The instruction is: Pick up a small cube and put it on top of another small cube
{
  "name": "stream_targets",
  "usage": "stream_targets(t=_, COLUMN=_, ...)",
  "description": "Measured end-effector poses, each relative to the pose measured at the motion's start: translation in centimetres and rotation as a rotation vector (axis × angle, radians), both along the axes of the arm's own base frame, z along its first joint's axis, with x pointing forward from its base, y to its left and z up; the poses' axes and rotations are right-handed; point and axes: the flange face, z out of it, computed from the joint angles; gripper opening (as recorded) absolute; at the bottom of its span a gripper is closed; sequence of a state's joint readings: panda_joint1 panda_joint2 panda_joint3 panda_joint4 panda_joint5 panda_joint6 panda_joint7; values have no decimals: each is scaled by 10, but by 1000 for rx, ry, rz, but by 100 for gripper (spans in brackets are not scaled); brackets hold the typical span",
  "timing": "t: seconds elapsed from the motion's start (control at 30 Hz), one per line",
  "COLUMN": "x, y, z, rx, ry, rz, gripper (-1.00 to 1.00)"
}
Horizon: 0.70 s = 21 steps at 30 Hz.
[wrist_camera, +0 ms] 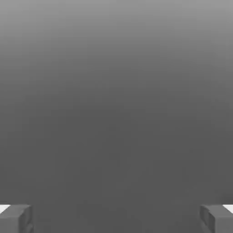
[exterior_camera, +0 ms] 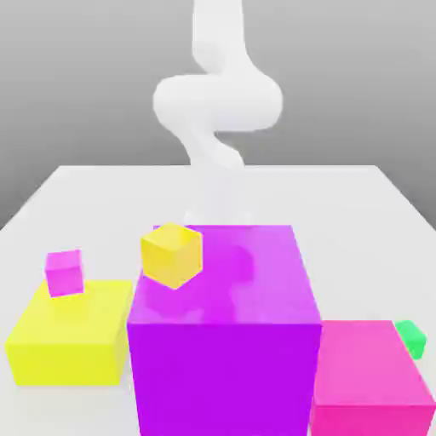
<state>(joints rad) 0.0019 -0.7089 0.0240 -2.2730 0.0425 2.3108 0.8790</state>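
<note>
Claw [wrist_camera: 116,219]: open, fingers wide apart, with nothing held between them. Confirm what lies below before you lower it; descending without a sighted target risks closing on air or striking a block.

Arm [exterior_camera: 218,102]: upright, behind the blocks. If you swing it low, the large purple block [exterior_camera: 226,379] is the main collision hazard because of its bulk.

Medium blocks: the pink block [exterior_camera: 370,366] lies just beside the purple block toward the exterior view's right; the yellow block [exterior_camera: 68,362] lies toward its left. A wide-open finger could catch an edge of either if you approach at a slant.

Small cubes: you cannot tell for certain which one the task wants lifted. The small yellow cube [exterior_camera: 173,257] appears to sit on the purple block, near its left edge in the exterior view, with a corner facing the camera. Misaligned fingers could twist it or push it off. The small magenta cube [exterior_camera: 65,273] is at the yellow block's far edge; whether it rests on top or stands behind, you cannot tell, so a misjudged height could cause a missed grasp. The small green cube [exterior_camera: 411,339], partly hidden by the pink block, offers limited finger clearance. When stacking, an off-center release could topple the upper cube.
</note>
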Motion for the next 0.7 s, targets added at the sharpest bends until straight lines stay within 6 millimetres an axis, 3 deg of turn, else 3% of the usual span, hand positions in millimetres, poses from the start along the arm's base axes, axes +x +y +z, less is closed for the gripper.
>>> stream_targets(t=0.17, x=60, y=36, z=-45, rx=146, ry=123, rz=-87, gripper=0)
stream_targets(t=0.37, x=117, y=89, z=-111, rx=274, ry=273, rz=-214, gripper=0)
stream_targets(t=0.53, x=152, y=140, z=-176, rx=345, ry=397, rz=-339, gripper=0)
stream_targets(t=0.7, x=171, y=201, z=-250, rx=382, ry=511, rz=-468, gripper=0)
